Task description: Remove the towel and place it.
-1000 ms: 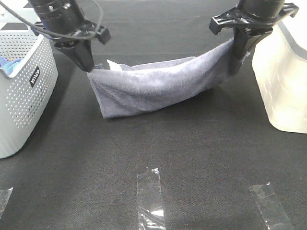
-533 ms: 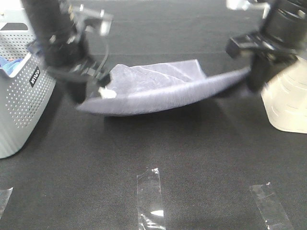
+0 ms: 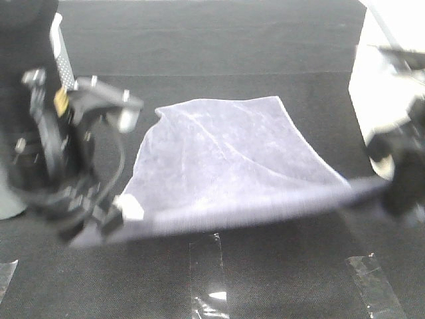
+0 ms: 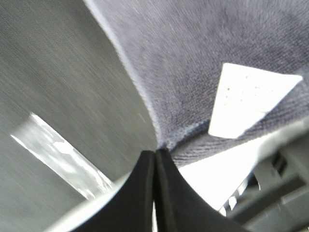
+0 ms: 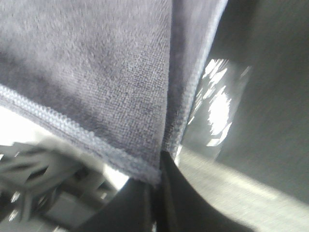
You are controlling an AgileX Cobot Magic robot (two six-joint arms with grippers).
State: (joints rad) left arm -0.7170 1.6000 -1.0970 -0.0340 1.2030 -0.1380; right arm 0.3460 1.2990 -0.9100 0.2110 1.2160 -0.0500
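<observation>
Left pincer (image 4: pixel 155 155): the fingers are pressed together on one near corner of the towel (image 3: pixel 226 166), gripping it at the stitched hem. In the high view it sits low on the left and is blurred.
Right pincer (image 5: pixel 159 166): clamped on the towel's other near corner, with the hem running down between the dark fingertips. In the high view it is a dark blur at the right edge.
Towel: opened out over the middle of the desk (image 3: pixel 199 40). Its near edge is lifted and pulled into an almost straight line from one pincer to the other. The cloth slopes away from that edge, and the far edge looks low against the desk. A soft crease runs diagonally across it.
Tag (image 4: pixel 251 101): white and sewn to the towel just beside the left pincer's corner.
Tape (image 3: pixel 209 266): a clear strip stuck to the desk, just in front of the raised near edge and about midway along it.
Bin (image 3: pixel 378 80): white and overexposed, at the desk's right side behind the right arm, apart from the towel.
Basket (image 3: pixel 64 63): only a perforated sliver shows behind the left arm.
</observation>
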